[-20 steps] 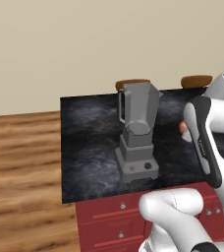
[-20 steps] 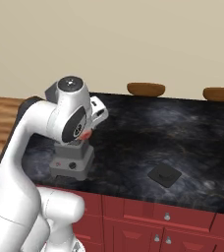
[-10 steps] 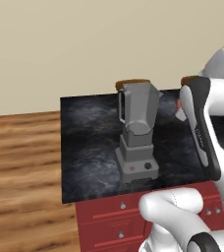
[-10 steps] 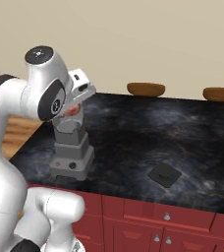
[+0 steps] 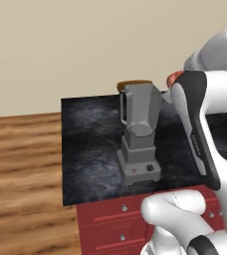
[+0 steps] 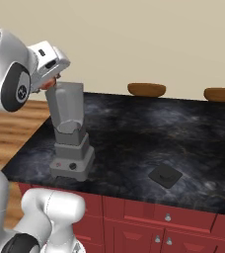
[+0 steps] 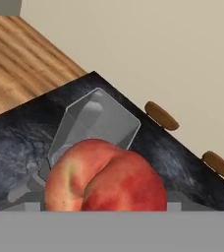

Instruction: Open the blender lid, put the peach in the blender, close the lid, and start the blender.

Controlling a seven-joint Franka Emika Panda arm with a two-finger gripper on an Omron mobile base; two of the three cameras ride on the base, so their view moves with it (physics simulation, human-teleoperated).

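Note:
The grey blender (image 5: 139, 134) stands on the dark counter near its left front corner, its tapered jar (image 6: 66, 106) open at the top. The dark square blender lid (image 6: 165, 175) lies flat on the counter well to the right. My gripper (image 6: 49, 84) is shut on the orange-red peach (image 7: 104, 177) and holds it in the air just beside and slightly above the jar's rim. In the left base view the peach (image 5: 174, 77) peeks out to the right of the jar top. The hand view looks past the fruit down at the open jar (image 7: 97, 123); my fingertips show as grey blocks on either side of the peach.
The black marble counter (image 6: 134, 128) sits on red drawers (image 6: 134, 217). Brown stool tops (image 6: 146, 89) (image 6: 221, 94) stand behind its far edge. Wood floor (image 5: 21, 164) lies to the left, with a beige wall behind.
The arm has lifted the peach from chest height beside the blender up to the jar's rim and moved it closer to the jar. Blender and lid have not moved.

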